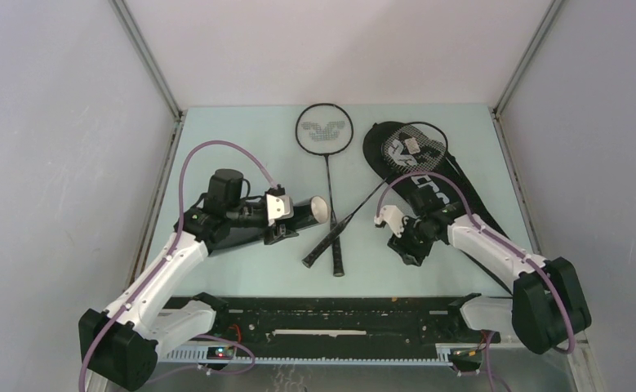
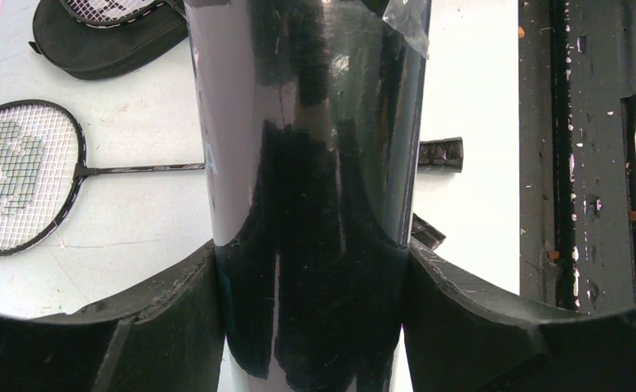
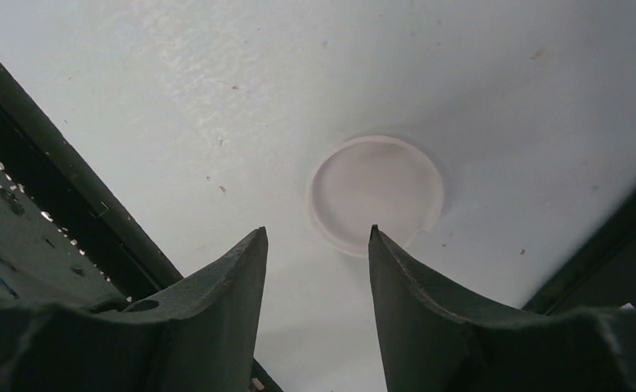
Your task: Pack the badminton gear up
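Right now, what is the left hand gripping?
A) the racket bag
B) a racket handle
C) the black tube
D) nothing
C: in the left wrist view, the black tube sits clamped between the two fingers of the left hand.

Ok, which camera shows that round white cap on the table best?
Right wrist: the cap lies whole and flat on the table, just beyond the right pincer and its open tips. In top external that pincer covers it. Left wrist is filled by the tube in the left pincer; no cap.
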### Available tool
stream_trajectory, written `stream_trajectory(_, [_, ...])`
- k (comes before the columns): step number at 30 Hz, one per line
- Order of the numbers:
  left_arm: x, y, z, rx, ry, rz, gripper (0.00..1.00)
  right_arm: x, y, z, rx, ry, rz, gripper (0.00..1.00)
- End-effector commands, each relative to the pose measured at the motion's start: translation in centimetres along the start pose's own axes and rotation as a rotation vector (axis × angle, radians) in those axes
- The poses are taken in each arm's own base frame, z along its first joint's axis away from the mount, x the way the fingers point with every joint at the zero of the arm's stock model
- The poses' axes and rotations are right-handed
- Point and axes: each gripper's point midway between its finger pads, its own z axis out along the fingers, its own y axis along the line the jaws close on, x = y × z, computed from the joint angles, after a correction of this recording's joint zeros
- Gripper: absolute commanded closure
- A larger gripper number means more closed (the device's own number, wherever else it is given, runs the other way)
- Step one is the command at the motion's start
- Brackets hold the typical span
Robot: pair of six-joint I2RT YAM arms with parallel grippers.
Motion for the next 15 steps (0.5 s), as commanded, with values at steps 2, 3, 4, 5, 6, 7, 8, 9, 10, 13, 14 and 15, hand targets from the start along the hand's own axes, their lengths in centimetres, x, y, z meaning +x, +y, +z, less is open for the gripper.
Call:
stream_trajectory(2, [-1.1, 0.6, -0.4, -0.029, -0.024, 0.061, 0.79, 0.9, 0.2, 1.2, 0.003, 0.074, -0.075, 0.46])
stream_trajectory(3, [-1.1, 0.6, -0.4, -0.029, -0.024, 0.061, 0.79, 1.1, 0.3, 1.4, 0.001, 0.085, -0.084, 0.47])
stream_trajectory(4, [-1.1, 0.6, -0.4, -0.028, -0.025, 0.061, 0.79, 1.2, 0.5, 1.6, -0.004, 0.092, -0.091, 0.47])
stream_trajectory(5, [-1.1, 0.6, -0.4, -0.029, -0.025, 0.059, 0.79, 1.3, 0.6, 1.8, -0.006, 0.101, -0.095, 0.48])
stream_trajectory(6, [-1.1, 0.6, -0.4, -0.030, -0.024, 0.058, 0.79, 1.5, 0.7, 2.0, -0.009, 0.109, -0.103, 0.48])
stream_trajectory(7, [-1.1, 0.6, -0.4, -0.029, -0.024, 0.057, 0.79, 1.7, 0.7, 2.2, -0.003, 0.121, -0.110, 0.48])
stream_trajectory(8, [-1.1, 0.6, -0.4, -0.030, -0.024, 0.058, 0.79, 1.8, 0.6, 2.4, 0.006, 0.130, -0.116, 0.48])
stream_trajectory(9, [-1.1, 0.6, -0.4, -0.030, -0.023, 0.057, 0.79, 2.0, 0.5, 2.6, 0.014, 0.139, -0.123, 0.48])
stream_trajectory(10, [-1.1, 0.6, -0.4, -0.030, -0.023, 0.058, 0.79, 2.1, 0.4, 2.8, 0.018, 0.147, -0.127, 0.49])
stream_trajectory(13, [-1.1, 0.6, -0.4, -0.028, -0.025, 0.055, 0.79, 2.2, 0.3, 3.1, 0.018, 0.159, -0.134, 0.54])
stream_trajectory(14, [-1.1, 0.6, -0.4, -0.029, -0.025, 0.055, 0.79, 2.3, 0.3, 3.2, 0.018, 0.165, -0.138, 0.56])
stream_trajectory(15, [-1.1, 0.6, -0.4, -0.029, -0.025, 0.055, 0.79, 2.3, 0.3, 3.3, 0.022, 0.170, -0.147, 0.59])
